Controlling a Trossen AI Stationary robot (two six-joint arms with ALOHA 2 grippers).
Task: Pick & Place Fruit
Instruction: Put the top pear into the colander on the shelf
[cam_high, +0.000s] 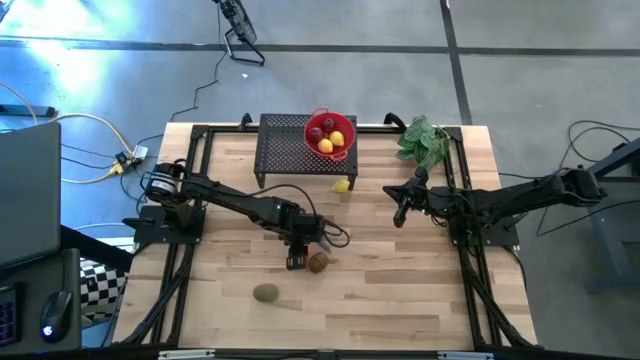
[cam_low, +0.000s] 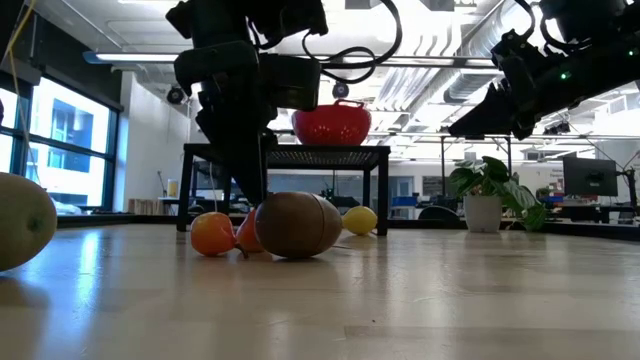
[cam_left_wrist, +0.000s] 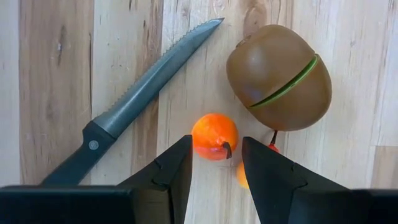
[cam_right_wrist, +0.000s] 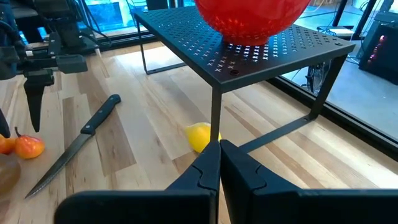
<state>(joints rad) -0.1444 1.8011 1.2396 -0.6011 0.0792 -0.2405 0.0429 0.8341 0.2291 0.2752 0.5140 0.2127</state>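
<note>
Left wrist view: left gripper half open above tiny orange fruit, fruit between and just ahead of the fingertips, beside kiwi and knife; right gripper shut, well apart.

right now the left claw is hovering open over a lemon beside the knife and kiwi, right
Not a lemon: the left wrist view shows the left claw open over a small orange fruit, beside the knife and kiwi.
</note>
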